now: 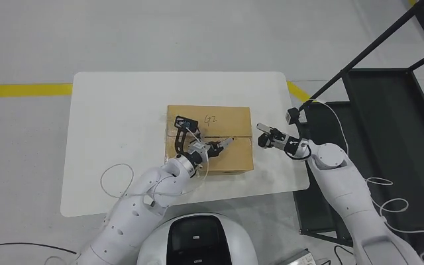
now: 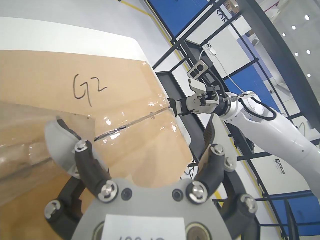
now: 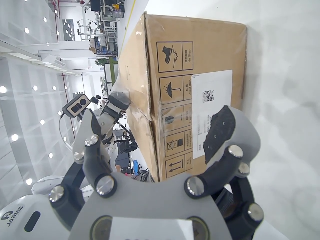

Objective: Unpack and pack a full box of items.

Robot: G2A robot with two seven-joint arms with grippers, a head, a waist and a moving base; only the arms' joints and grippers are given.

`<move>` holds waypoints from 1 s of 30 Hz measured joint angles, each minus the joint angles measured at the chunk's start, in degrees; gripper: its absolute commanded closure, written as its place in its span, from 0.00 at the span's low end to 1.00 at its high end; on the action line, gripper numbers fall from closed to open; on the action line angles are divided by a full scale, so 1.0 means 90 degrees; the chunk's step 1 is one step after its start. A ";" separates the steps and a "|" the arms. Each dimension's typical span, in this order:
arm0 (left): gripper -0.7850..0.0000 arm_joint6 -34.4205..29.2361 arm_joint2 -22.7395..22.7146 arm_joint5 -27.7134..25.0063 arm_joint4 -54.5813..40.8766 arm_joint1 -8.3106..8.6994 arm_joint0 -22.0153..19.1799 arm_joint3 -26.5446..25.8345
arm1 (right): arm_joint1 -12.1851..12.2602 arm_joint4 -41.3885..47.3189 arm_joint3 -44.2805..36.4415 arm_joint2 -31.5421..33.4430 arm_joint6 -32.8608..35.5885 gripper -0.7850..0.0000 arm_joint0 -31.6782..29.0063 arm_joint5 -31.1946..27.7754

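Left claw (image 1: 222,144) wide, box (image 1: 232,124) seam just beneath; right claw (image 1: 261,134) wide, box end ahead; we cannot see contents.

Top view looks down; wrist views face each other across the box (image 1: 225,126).

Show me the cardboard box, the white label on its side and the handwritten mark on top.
cardboard box (image 1: 232,114), top view, bare far top flap.
white label (image 3: 211,93), right wrist view, its square code.
handwritten mark (image 2: 90,89), left wrist view, middle of the writing.
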 measured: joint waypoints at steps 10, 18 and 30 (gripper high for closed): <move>0.00 0.0523 0.0088 -0.0690 -0.0543 -0.0176 -0.0134 0.0190 | -0.0015 0.0000 -0.0078 -0.0020 0.0015 0.00 0.0007 -0.0042; 0.00 -0.0461 -0.0788 -0.0843 -0.0182 0.0097 0.0344 -0.0639 | -0.0023 -0.0083 -0.0123 -0.0048 0.0065 0.00 0.0078 -0.0076; 0.00 -0.0891 -0.1109 -0.0459 -0.0042 0.0160 0.0638 -0.0909 | -0.0029 -0.0153 -0.0210 -0.0047 0.0042 0.00 0.0097 -0.0074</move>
